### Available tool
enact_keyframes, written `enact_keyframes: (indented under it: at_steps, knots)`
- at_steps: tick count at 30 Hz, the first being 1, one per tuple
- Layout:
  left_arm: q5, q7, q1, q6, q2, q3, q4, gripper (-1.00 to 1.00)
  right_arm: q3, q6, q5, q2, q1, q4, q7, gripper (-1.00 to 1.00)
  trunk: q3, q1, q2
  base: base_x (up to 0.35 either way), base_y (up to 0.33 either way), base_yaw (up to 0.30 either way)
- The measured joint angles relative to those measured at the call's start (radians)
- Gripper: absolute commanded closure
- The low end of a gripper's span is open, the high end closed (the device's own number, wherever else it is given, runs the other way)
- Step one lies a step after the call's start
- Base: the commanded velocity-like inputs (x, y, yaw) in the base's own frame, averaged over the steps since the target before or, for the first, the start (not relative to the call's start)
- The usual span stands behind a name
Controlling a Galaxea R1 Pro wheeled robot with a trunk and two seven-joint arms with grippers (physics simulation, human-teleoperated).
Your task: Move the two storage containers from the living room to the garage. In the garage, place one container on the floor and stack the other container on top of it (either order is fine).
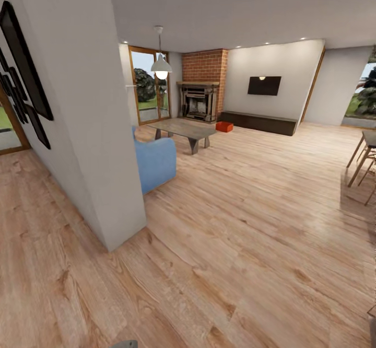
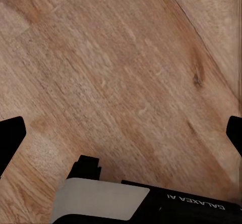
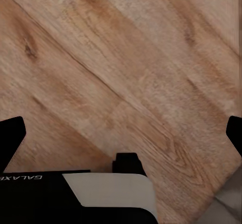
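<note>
Far off across the light wood-plank floor (image 1: 250, 222), small orange-red storage bin (image 1: 224, 126) on the floor, just beside the long low dark-wood bench (image 1: 258, 122). Left gripper (image 2: 121, 133) wide apart, holding nothing. Right gripper (image 3: 121, 133) likewise spread, holding nothing.

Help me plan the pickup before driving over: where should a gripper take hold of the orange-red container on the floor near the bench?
Probably a thin side wall of the orange-red container, pinched over its rim from above. It looks open-topped and sits flat on the wood floor by the bench; it's too small here to choose which wall.
</note>
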Motion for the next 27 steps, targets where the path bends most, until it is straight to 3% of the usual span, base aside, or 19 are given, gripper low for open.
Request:
enact_keyframes:
  at_steps: [11, 27]
  knots:
    - [0.000, 0.000, 0.000, 0.000, 0.000, 0.000, 0.000, -1.00, 0.001, 0.000, 0.000, 0.000, 0.000, 0.000, 0.000, -1.00, 0.000, 0.000, 0.000, 0.338, 0.000, -0.158]
    - [0.000, 0.000, 0.000, 0.001, 0.000, 0.000, 0.000, -1.00, 0.001, -0.001, 0.000, -0.002, 0.000, 0.000, 0.000, -1.00, 0.000, 0.000, 0.000, 0.338, 0.000, -0.005]
